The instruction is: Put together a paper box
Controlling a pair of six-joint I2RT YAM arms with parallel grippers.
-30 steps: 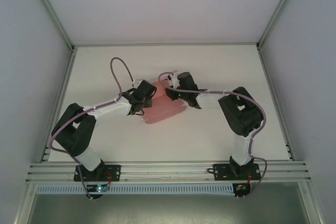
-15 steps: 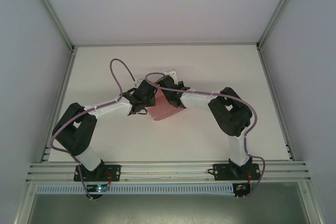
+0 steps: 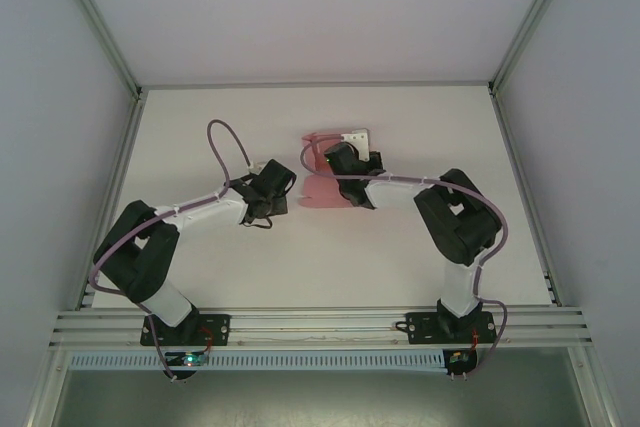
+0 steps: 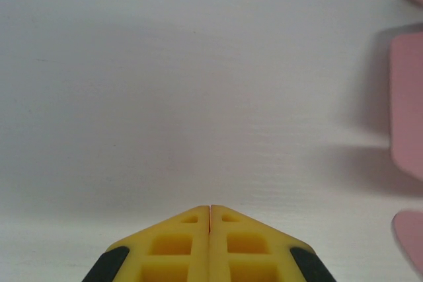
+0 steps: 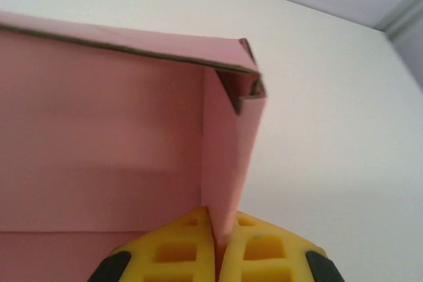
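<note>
Facing bare table (image 4: 165,84), left pincer (image 4: 210,211): jaws pressed together, gripping nothing.
Paper box (image 3: 322,190): mid-table from above, just right of that pincer, apart from it.
Right pincer (image 5: 216,232): its wrist view shows it pinching an upright pink wall beside a folded corner.

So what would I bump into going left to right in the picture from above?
Left arm → pink paper box → right arm's black elbow.
</note>
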